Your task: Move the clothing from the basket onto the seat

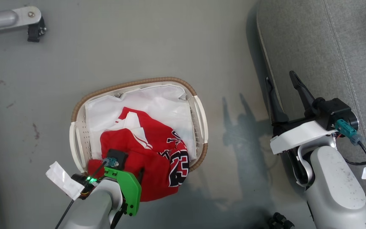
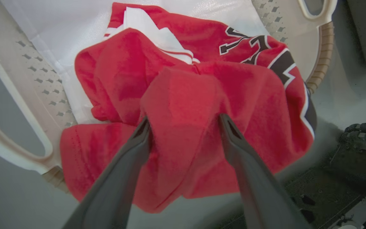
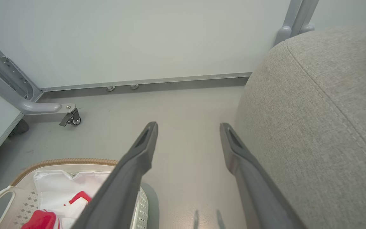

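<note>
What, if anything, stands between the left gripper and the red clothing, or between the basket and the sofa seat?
Nothing visible. The left gripper, jaws open, straddles a fold of the clothing in the basket. Bare floor lies between basket and seat; the right gripper hangs at the seat's edge.

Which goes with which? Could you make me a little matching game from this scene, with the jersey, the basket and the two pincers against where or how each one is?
Things:
1. jersey
2. basket
3. left pincer
4. right pincer

States:
A. open and empty, next to the grey seat
B. standing on the floor, lined in white
C. open, straddling a red fold
D. crumpled, number 23 showing

Pairs: 1-D, 2-B, 3-C, 4-A
</note>
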